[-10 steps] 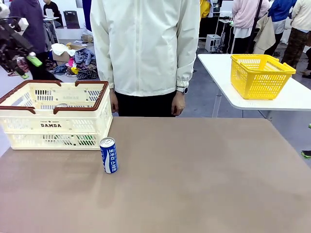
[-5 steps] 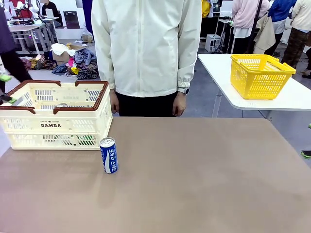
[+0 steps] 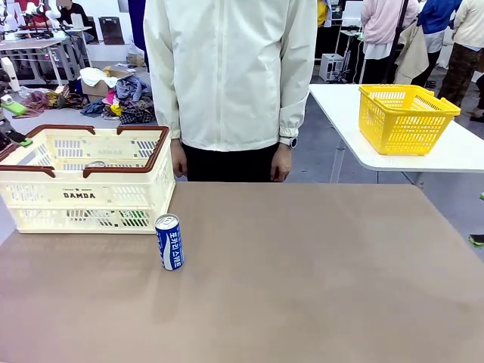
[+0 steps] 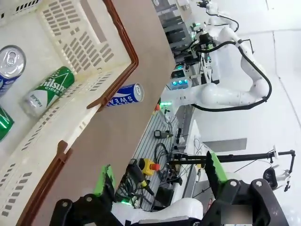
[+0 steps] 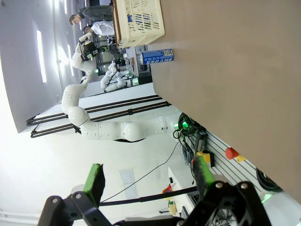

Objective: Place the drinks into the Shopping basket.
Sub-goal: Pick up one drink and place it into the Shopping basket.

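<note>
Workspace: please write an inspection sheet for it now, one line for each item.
Surface: brown table, mostly bare.
Job's things: blue-and-white can upright on the table, in front of the Shopping basket; green can lying inside the basket beside another silver-topped can.
Clutter: nothing seen.
Grippers: left gripper open, holding nothing, outside the basket's rim; right gripper open, holding nothing, off the table's edge.
Cables: bundle below the table's edge, near a red stop button.
Surroundings: person at the far side, hands down; yellow basket on a white side table.
</note>
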Robot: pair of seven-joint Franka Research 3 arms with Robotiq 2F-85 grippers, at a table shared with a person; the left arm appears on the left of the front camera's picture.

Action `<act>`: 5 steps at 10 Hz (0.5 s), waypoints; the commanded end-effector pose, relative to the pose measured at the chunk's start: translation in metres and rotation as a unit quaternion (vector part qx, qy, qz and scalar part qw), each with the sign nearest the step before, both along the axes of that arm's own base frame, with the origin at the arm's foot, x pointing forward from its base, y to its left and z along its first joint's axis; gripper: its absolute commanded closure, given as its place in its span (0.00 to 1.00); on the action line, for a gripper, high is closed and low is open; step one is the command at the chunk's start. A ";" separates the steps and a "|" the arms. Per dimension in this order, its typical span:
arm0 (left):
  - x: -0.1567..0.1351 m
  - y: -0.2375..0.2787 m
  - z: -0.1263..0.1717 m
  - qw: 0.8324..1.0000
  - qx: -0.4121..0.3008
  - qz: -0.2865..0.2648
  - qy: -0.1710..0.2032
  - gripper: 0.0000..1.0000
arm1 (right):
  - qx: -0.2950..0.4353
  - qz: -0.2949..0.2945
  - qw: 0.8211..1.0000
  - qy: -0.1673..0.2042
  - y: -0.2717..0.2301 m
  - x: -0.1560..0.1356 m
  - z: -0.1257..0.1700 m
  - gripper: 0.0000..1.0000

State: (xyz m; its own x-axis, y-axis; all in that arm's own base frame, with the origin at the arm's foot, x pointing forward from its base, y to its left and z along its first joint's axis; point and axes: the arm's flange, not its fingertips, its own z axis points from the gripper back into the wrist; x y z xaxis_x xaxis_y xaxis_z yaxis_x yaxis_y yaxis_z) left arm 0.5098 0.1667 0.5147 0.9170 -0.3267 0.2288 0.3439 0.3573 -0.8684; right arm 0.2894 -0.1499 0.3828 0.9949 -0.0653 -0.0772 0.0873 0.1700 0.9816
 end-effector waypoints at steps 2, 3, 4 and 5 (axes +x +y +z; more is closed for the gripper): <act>-0.003 0.004 -0.009 1.000 0.004 0.004 -0.001 0.00 | 0.000 0.003 1.000 0.008 -0.001 -0.001 0.005 0.00; -0.003 0.004 -0.009 1.000 0.004 0.004 -0.001 0.00 | 0.000 0.003 1.000 0.008 -0.001 -0.001 0.005 0.00; -0.003 0.004 -0.009 1.000 0.004 0.004 -0.001 0.00 | 0.000 0.003 1.000 0.008 -0.001 -0.001 0.005 0.00; -0.003 0.004 -0.009 1.000 0.004 0.004 -0.001 0.00 | 0.000 0.003 1.000 0.008 -0.001 -0.001 0.005 0.00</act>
